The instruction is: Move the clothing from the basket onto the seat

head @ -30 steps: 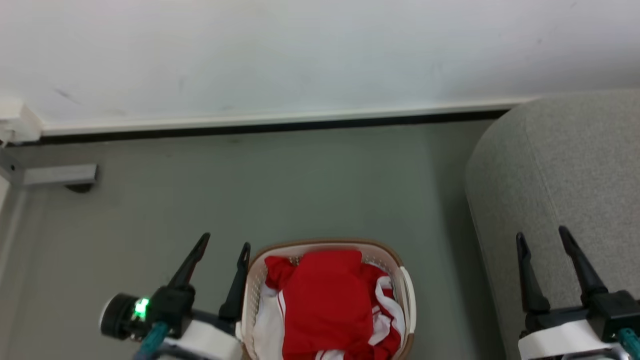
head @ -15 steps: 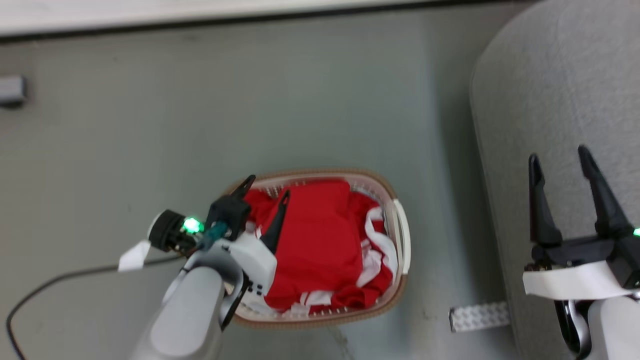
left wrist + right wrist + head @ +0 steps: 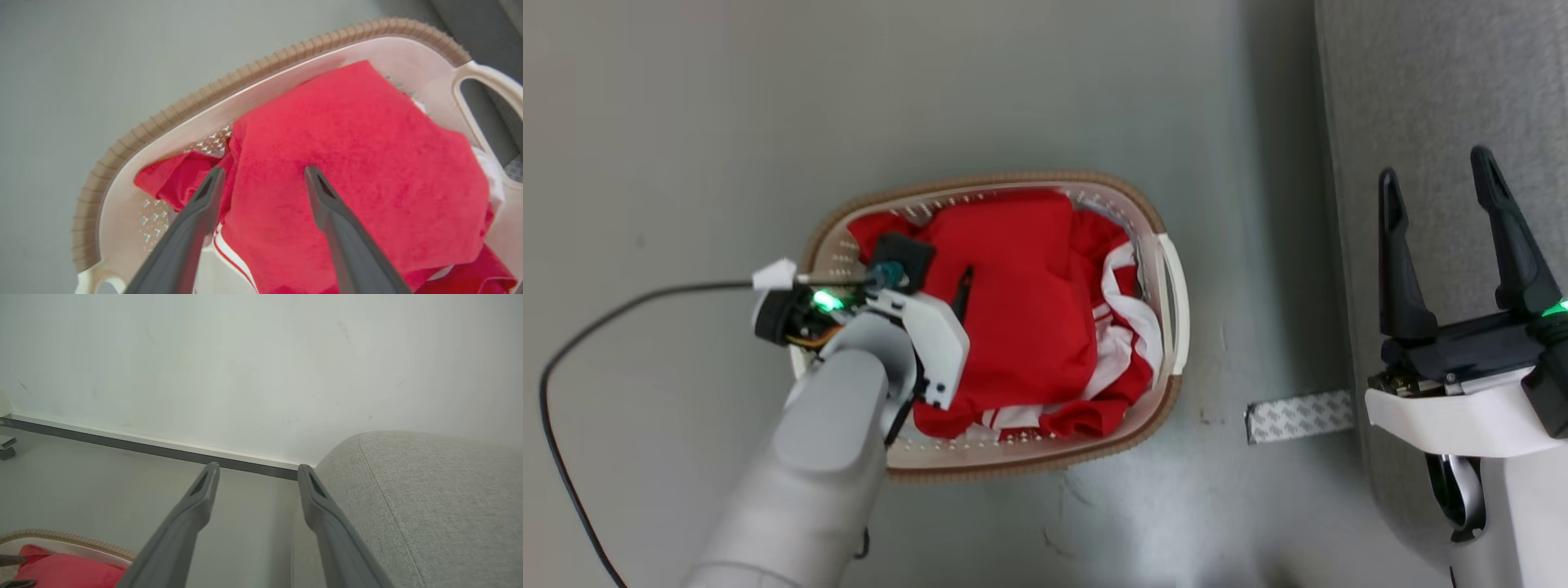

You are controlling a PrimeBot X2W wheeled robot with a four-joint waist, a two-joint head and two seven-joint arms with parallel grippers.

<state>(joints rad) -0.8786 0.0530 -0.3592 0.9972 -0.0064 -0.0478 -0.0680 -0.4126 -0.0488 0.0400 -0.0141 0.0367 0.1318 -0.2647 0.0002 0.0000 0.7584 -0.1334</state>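
Note:
The white basket (image 3: 980,181) with its brown rim stands on the grey floor, full of the red clothing (image 3: 1021,302) with white trim. My left gripper (image 3: 931,273) reaches down into the basket's left half. In the left wrist view it (image 3: 264,171) is open, both fingertips down at the top red garment (image 3: 359,163), nothing held between them. The basket's rim (image 3: 212,96) curves behind. My right gripper (image 3: 1436,167) is open and empty above the grey seat (image 3: 1437,82) at the right. In the right wrist view it (image 3: 258,467) points past the seat's rounded edge (image 3: 408,498).
A white patterned strip (image 3: 1298,415) lies on the floor between the basket and the seat. A black cable (image 3: 621,310) loops over the floor left of the basket. The wall and its dark baseboard (image 3: 163,447) lie beyond the floor.
The head camera has tilted down, so the wall has left the picture. My left gripper went from beside the basket to over the red clothing, fingers pointing down. The right gripper stays open.

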